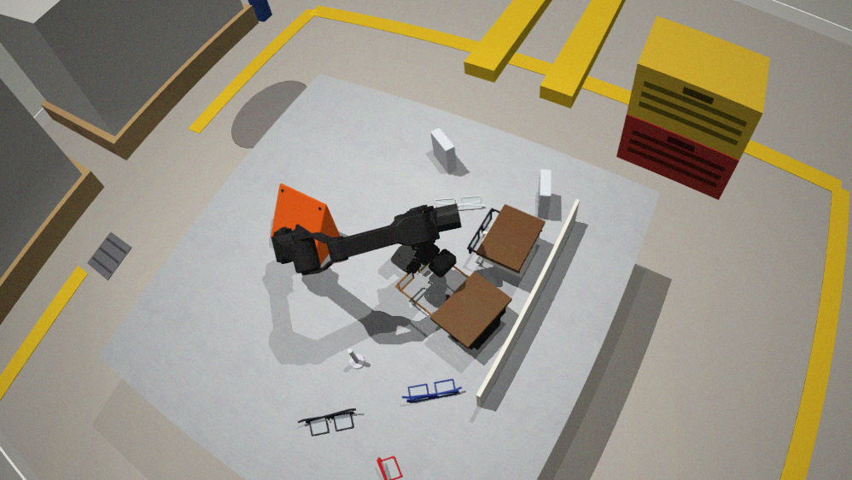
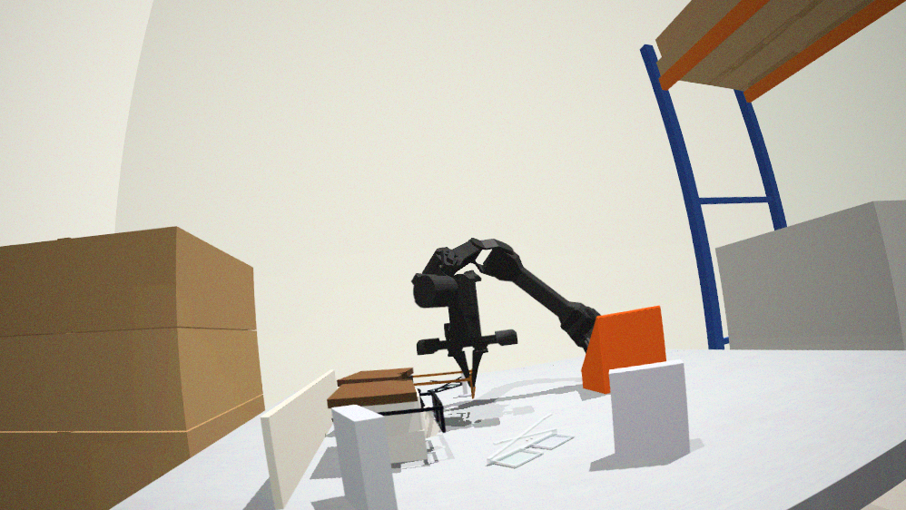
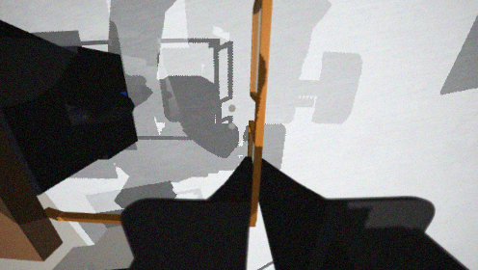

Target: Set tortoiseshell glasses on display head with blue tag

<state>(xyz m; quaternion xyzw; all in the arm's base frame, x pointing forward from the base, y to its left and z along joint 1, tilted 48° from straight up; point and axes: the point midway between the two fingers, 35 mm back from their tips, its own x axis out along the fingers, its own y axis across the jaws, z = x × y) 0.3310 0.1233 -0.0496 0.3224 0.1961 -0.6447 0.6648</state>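
My gripper (image 1: 424, 269) (image 2: 472, 379) (image 3: 252, 162) is shut on the tortoiseshell glasses (image 1: 422, 307) (image 3: 262, 111) at their front frame, holding them above the table. The front stands nearly edge-on in the wrist view, and both temples point toward the dark head (image 1: 490, 330) (image 3: 72, 111). In the top view the temples reach the edge of its brown cap (image 1: 470, 307); how they lie past that is hidden. The front is still well off the face. A small blue patch (image 3: 123, 93) shows on the dark head. The pale head (image 2: 405, 446) stands beside it, wearing black glasses (image 2: 440, 411).
A long cream panel (image 1: 528, 304) (image 2: 298, 436) stands behind the heads. White-framed glasses (image 1: 470, 202) (image 2: 519, 457) and two white blocks (image 1: 444, 152) (image 1: 545, 193) are near the pale head. Blue glasses (image 1: 432, 392), dark glasses (image 1: 330, 420), red glasses (image 1: 390, 468) and a small white stand (image 1: 355, 359) lie opposite.
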